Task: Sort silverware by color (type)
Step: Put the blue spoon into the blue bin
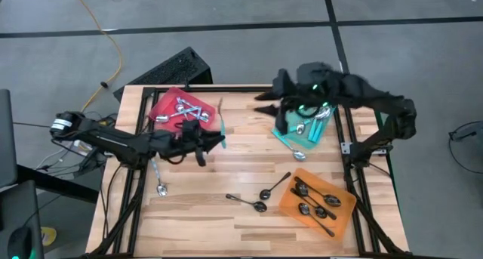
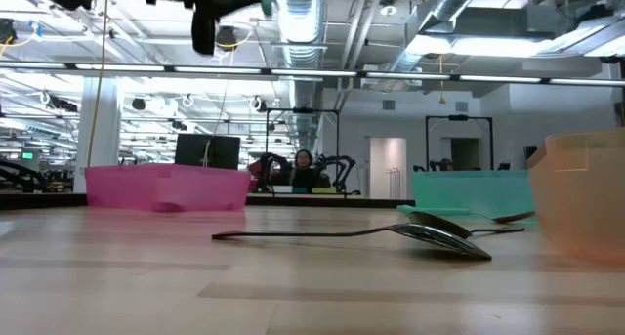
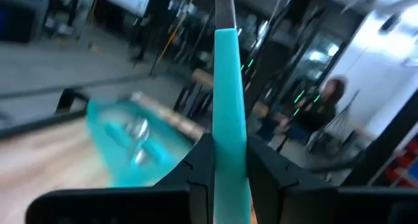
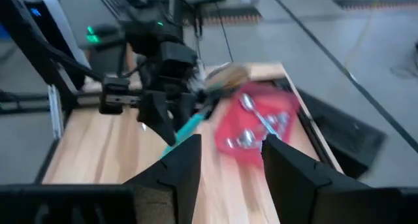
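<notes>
My left gripper [image 1: 213, 142] hangs over the table's left half, just right of the red tray [image 1: 160, 117], and is shut on a teal-handled spoon [image 3: 226, 87]. The red tray holds silver spoons [image 1: 189, 110]. My right gripper [image 1: 272, 102] hovers open and empty over the far left corner of the teal tray [image 1: 281, 137], which holds teal-handled spoons [image 1: 315, 125]. Black spoons [image 1: 317, 200] lie in the orange tray [image 1: 290, 206]. Loose on the wood lie a silver spoon [image 1: 160, 185] and two black spoons [image 1: 253, 205], [image 1: 274, 187]. My left gripper pinches the spoon's teal handle [image 3: 228, 160] between its two fingers [image 3: 200, 164]. The fingers reach in level from the table's left and lie across the handle. The spoon's steel part [image 3: 224, 8] sticks out beyond them, and the whole spoon is lifted clear of the table.
Another spoon [image 1: 293, 150] lies at the teal tray's near corner. A black box [image 1: 167, 69] sits beyond the far edge. Bare wood lies between the red and teal trays and along the near edge. A person [image 2: 304, 169] sits in the room behind.
</notes>
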